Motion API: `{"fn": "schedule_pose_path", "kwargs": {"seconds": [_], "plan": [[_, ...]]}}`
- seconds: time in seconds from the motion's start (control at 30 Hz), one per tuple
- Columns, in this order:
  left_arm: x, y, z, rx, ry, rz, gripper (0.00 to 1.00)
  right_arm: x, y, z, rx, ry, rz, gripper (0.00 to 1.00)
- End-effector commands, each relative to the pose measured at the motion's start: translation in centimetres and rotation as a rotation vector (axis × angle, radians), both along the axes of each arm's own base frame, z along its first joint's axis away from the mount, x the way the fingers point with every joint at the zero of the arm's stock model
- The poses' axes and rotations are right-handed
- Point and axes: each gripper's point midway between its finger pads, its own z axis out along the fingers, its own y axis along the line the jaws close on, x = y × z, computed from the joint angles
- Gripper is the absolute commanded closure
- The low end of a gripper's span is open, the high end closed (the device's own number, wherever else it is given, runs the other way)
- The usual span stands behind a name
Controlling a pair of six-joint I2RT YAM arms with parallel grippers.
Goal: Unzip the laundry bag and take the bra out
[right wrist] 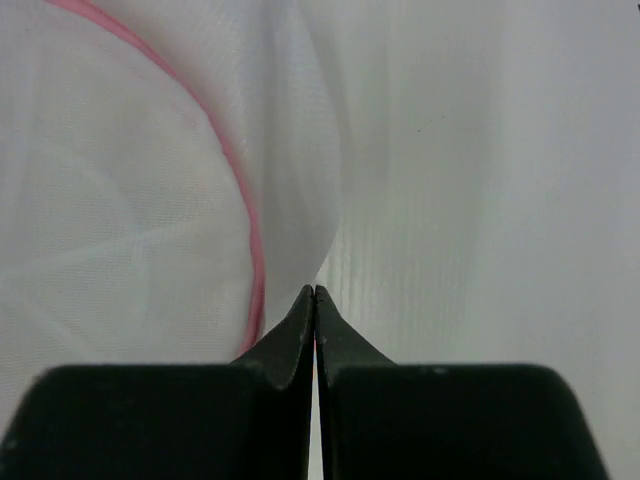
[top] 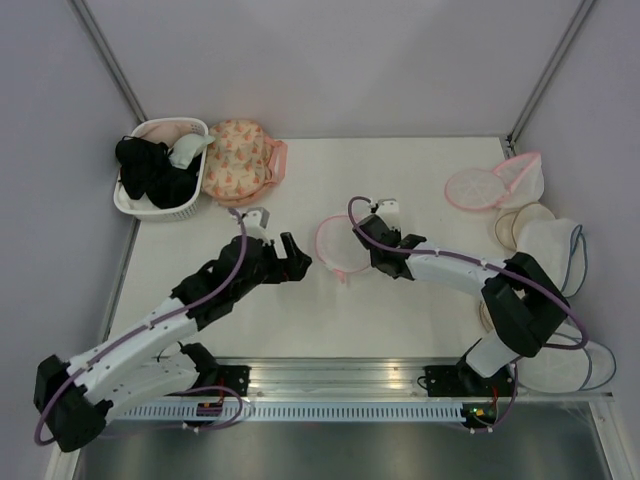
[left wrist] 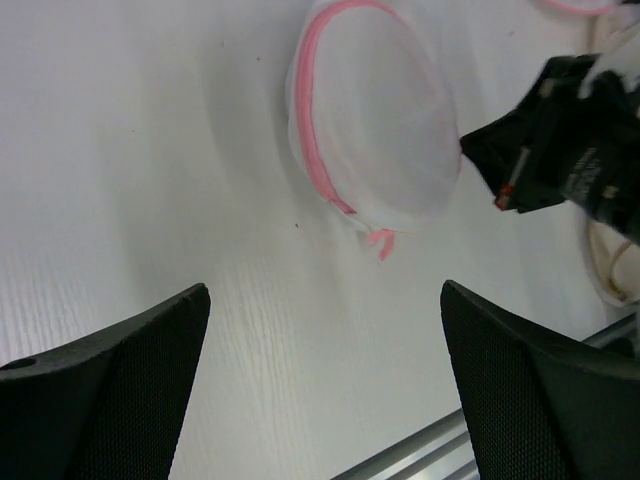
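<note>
Showing round translucent white mesh laundry bag (top: 333, 246) with pink rim centred on white table (top: 420, 165), stretching near-to-far, pointing zipper tab (left wrist: 380, 241) nearward, being pinched at its edge by right gripper (right wrist: 315, 292), facing wide-gaping left gripper (top: 298, 258)

Laundry bag (left wrist: 385, 120) contents indistinct

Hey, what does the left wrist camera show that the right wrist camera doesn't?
Only the left wrist view: most of the round laundry bag, its pink zipper pull, the right gripper at the bag's side, and the open left gripper. Only the right wrist view: the right gripper's shut tips, close up against the mesh beside the pink rim. Both: the bag's white mesh and pink rim, and the white table.
</note>
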Motion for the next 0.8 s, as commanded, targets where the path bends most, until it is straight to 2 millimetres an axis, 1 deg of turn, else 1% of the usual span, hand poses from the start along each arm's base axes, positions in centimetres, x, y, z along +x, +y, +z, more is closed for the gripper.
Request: {"fn": "schedule_pose_path", "kwargs": {"seconds": [0.0,0.03,0.07,0.1,0.13,0.17,0.2,0.27,0.3,0.33,0.37,0.4,0.43,0.47,0.5,0.53,0.57,0.67,0.7,0.77], "plan": [[2.5,-3.5,-0.8,0.011,-0.014,-0.083,0.00,0.9,0.4,3.4,0.056,-0.066,0.022,0.99],[2.9,-4.3,-1.3,0.000,0.001,-0.106,0.00,0.5,0.2,3.8,0.067,-0.066,0.027,0.91],[3.3,-4.7,-1.6,-0.007,0.016,-0.108,0.00,-0.1,-0.2,4.0,0.066,-0.053,0.024,0.76],[3.9,-4.7,-2.1,-0.023,0.040,-0.093,0.00,-0.7,-0.3,5.0,0.098,-0.067,0.029,0.54],[4.0,-5.2,-3.1,-0.027,0.072,-0.110,0.00,-1.2,-0.5,5.3,0.112,-0.065,0.037,0.48],[4.4,-5.3,-3.3,-0.047,0.067,-0.108,0.00,-2.3,-1.1,5.0,0.110,-0.041,0.043,0.43],[5.3,-5.2,-3.1,-0.083,0.057,-0.088,0.00,-2.9,-1.1,6.2,0.156,-0.059,0.054,0.29],[5.8,-5.6,-3.5,-0.119,0.065,-0.096,0.00,-4.4,-1.4,6.6,0.182,-0.051,0.075,0.25],[6.2,-5.5,-3.5,-0.131,0.067,-0.082,0.00,-5.2,-1.7,7.2,0.209,-0.063,0.086,0.24],[6.5,-5.5,-4.1,-0.125,0.077,-0.074,0.00,-6.1,-1.3,7.3,0.237,-0.048,0.112,0.24],[6.7,-5.6,-4.3,-0.129,0.080,-0.072,0.00,-6.9,-1.4,6.9,0.247,-0.030,0.127,0.24],[7.1,-5.9,-3.9,-0.157,0.068,-0.068,0.00,-7.6,-1.3,7.6,0.279,-0.041,0.144,0.25],[7.1,-6.4,-4.1,-0.170,0.071,-0.081,0.00,-8.3,-0.7,7.7,0.307,-0.029,0.170,0.26],[7.3,-6.7,-5.0,-0.174,0.088,-0.086,0.00,-9.1,-0.7,7.3,0.310,-0.014,0.181,0.26],[7.6,-7.1,-5.2,-0.200,0.094,-0.085,0.00,-9.5,-0.5,7.6,0.329,-0.020,0.196,0.27],[7.6,-7.7,-5.2,-0.217,0.108,-0.106,0.00,-10.2,0.0,7.5,0.343,-0.010,0.212,0.27],[7.6,-8.0,-6.6,-0.211,0.144,-0.111,0.00,-10.7,0.0,7.5,0.350,-0.008,0.218,0.28],[7.7,-8.9,-7.2,-0.233,0.181,-0.129,0.00,-11.7,0.5,7.3,0.371,0.004,0.231,0.30],[7.7,-9.0,-8.0,-0.222,0.203,-0.125,0.00,-11.9,0.7,7.2,0.373,0.007,0.235,0.31],[7.8,-8.9,-8.6,-0.200,0.229,-0.114,0.00,-12.4,1.3,7.5,0.388,0.007,0.253,0.32]]}}
